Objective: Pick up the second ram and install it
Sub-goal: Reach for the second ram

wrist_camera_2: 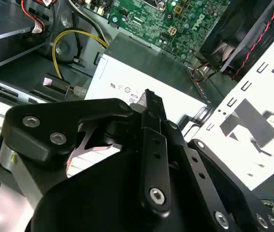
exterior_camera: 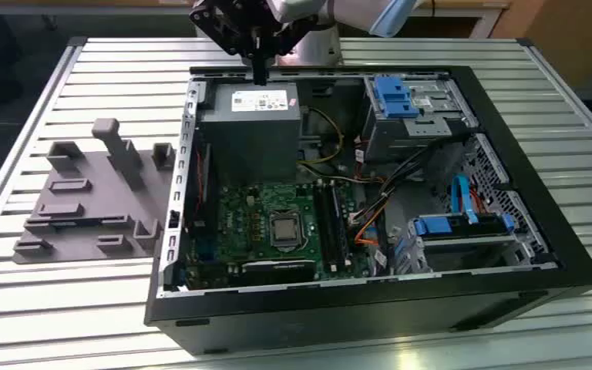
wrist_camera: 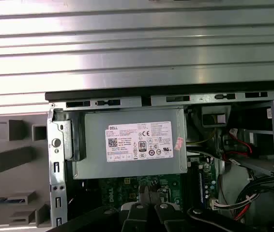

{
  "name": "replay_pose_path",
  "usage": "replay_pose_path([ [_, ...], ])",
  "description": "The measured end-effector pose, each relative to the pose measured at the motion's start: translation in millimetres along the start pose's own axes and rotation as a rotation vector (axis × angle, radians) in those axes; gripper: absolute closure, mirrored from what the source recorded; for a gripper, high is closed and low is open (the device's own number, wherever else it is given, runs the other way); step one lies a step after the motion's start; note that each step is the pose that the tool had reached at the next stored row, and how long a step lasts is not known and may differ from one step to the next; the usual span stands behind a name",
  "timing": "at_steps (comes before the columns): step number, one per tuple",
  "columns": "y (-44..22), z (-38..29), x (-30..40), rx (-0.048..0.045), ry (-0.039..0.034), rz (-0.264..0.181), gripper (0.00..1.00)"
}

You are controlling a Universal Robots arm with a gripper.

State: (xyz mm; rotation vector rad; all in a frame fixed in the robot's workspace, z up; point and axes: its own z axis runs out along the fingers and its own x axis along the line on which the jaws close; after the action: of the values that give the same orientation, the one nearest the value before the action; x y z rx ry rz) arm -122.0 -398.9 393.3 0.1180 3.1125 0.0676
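Note:
My gripper [exterior_camera: 260,75] hangs above the far rim of the open computer case [exterior_camera: 543,231], over the grey power supply [exterior_camera: 250,131]. Its black fingers [wrist_camera_2: 151,101] are pressed together with nothing visible between them, as the first wrist view also shows for the gripper [wrist_camera: 146,193]. A thin dark-blue strip that looks like the second ram [wrist_camera: 4,199] lies on edge in a slot of the grey holder plate [exterior_camera: 80,200], outside the case on the exterior view's left. The green motherboard [exterior_camera: 265,223] carries long black sockets [exterior_camera: 327,220] beside the processor.
The case lies on a slatted metal table [exterior_camera: 70,324]. Blue drive brackets [exterior_camera: 394,96] and orange and black cables [exterior_camera: 368,220] fill the case's side on the exterior view's right. Upright posts [exterior_camera: 121,150] rise from the holder plate. A black fan [wrist_camera_2: 234,38] sits by the case wall.

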Motion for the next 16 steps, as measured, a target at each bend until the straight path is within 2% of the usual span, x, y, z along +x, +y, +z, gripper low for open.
replay_pose_path([
  [16, -0.4, -0.1, 5.4, 0.0001, 0.0, 0.0, 0.89],
])
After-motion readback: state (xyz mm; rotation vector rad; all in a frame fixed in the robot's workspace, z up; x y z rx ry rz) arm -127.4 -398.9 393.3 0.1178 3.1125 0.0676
